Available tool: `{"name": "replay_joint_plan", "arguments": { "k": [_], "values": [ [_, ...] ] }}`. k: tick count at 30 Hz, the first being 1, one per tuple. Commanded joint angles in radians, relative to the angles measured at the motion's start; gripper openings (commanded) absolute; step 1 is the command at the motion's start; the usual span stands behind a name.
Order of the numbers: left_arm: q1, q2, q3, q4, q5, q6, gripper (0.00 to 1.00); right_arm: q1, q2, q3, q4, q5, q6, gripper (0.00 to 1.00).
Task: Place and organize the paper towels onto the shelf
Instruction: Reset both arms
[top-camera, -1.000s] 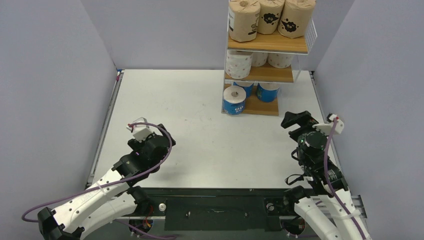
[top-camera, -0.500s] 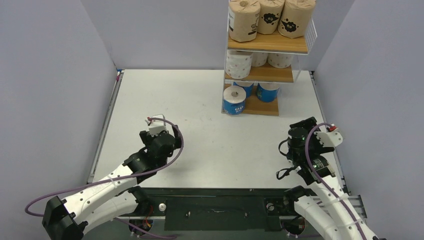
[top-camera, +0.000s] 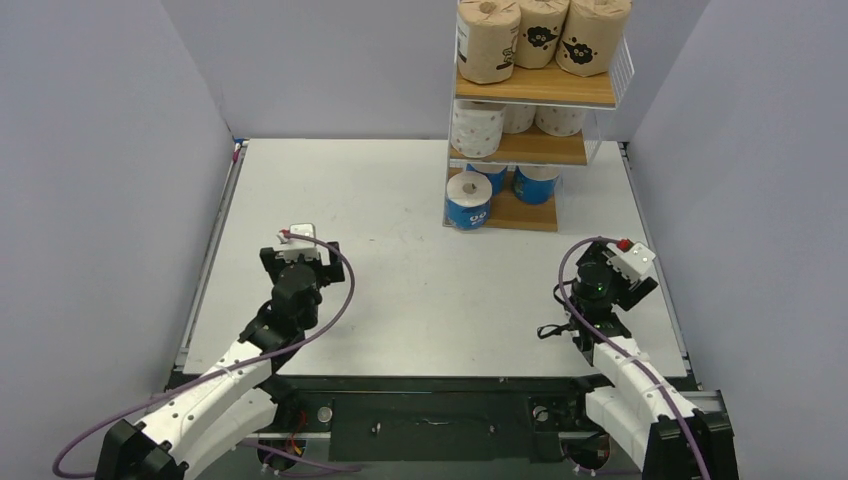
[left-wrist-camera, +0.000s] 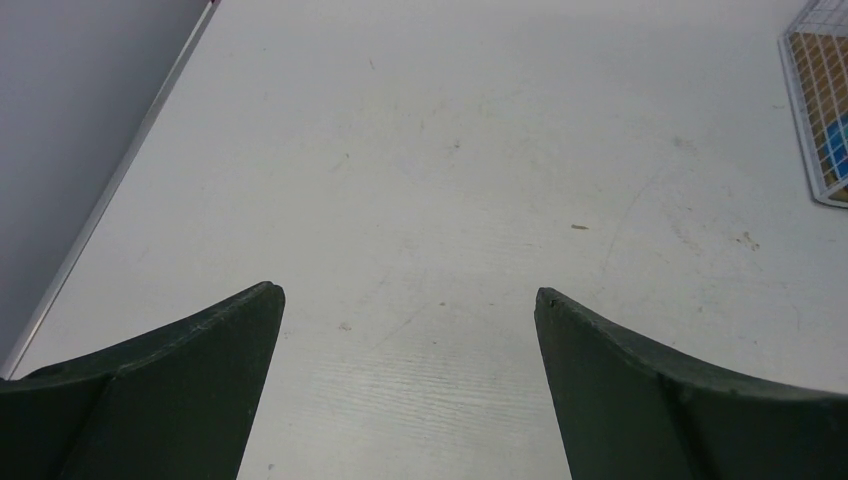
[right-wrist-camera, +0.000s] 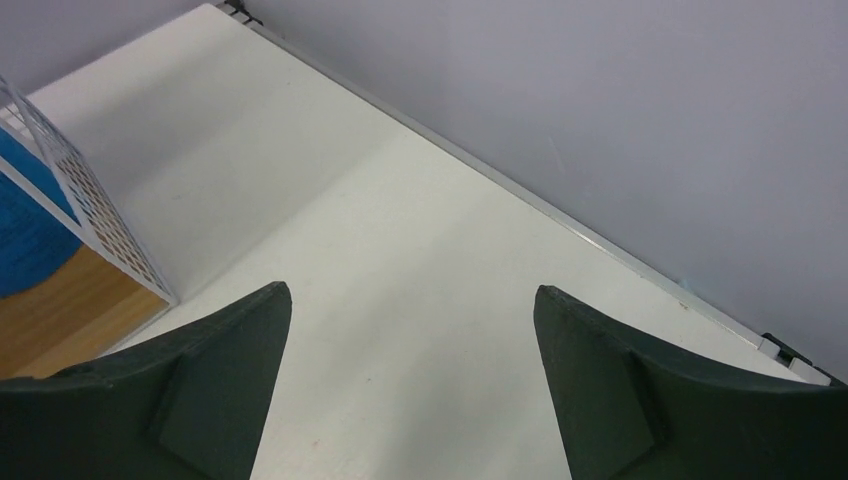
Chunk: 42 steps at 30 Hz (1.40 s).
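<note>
Left gripper (top-camera: 300, 262) and right gripper (top-camera: 603, 283) were both out over the table in the top view, with the fingers visible there. Brown wrapped rolls (top-camera: 540, 38), white dotted rolls (top-camera: 476, 128) and blue-and-white rolls (top-camera: 469, 200) filled the white-wire, wooden-board shelf (top-camera: 535, 90), one kind per tier. Left wrist: fingers apart, empty, over the white table (left-wrist-camera: 450, 150). Right wrist: fingers apart, empty, shelf corner at the left. The task looked finished.
</note>
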Motion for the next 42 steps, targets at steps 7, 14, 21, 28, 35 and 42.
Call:
{"name": "replay_joint_plan", "arguments": {
  "k": [7,14,21,28,35,42],
  "values": [
    [0.273,0.163,-0.071,0.407,0.114,-0.033,0.96,-0.064,0.256,-0.159,0.724,-0.199,-0.216,0.87],
    [0.385,0.336,-0.055,0.524,0.153,0.014,0.96,-0.067,0.283,-0.123,0.664,-0.209,-0.211,0.87],
    [0.475,0.563,-0.027,0.67,0.513,0.125,0.96,-0.06,0.307,-0.092,0.644,-0.304,-0.257,0.87],
    [0.518,0.659,-0.154,0.932,0.535,0.091,0.96,-0.063,0.341,-0.136,0.786,-0.245,-0.179,0.87],
    [0.542,0.698,-0.162,0.989,0.521,0.058,0.96,-0.061,0.499,-0.106,0.855,-0.415,-0.252,0.87],
    [0.539,0.692,-0.173,1.005,0.519,0.07,0.96,-0.131,0.539,-0.027,0.754,-0.528,-0.219,0.88]
  ]
}}
